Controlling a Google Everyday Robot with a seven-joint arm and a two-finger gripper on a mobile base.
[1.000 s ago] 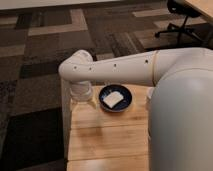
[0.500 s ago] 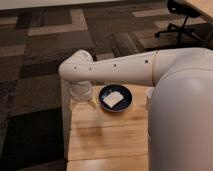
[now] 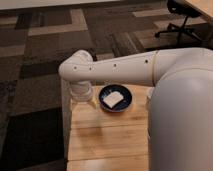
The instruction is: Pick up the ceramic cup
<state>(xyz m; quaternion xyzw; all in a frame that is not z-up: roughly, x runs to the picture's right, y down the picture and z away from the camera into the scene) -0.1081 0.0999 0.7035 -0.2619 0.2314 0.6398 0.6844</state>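
Observation:
My arm reaches from the right across the wooden table point(image 3: 107, 137) to its far left corner. The gripper point(image 3: 82, 99) hangs down from the white wrist there, high over the table top and just left of the dark blue bowl point(image 3: 116, 98), which holds a white piece. I cannot make out the ceramic cup; the arm and gripper cover the spot under them. A small pale shape point(image 3: 149, 93) shows right of the bowl, half hidden by my body, and I cannot tell what it is.
My white body point(image 3: 182, 120) blocks the right side of the table. Dark patterned carpet point(image 3: 40, 75) lies beyond the table's left and far edges. An office chair base point(image 3: 180, 25) stands at the far right.

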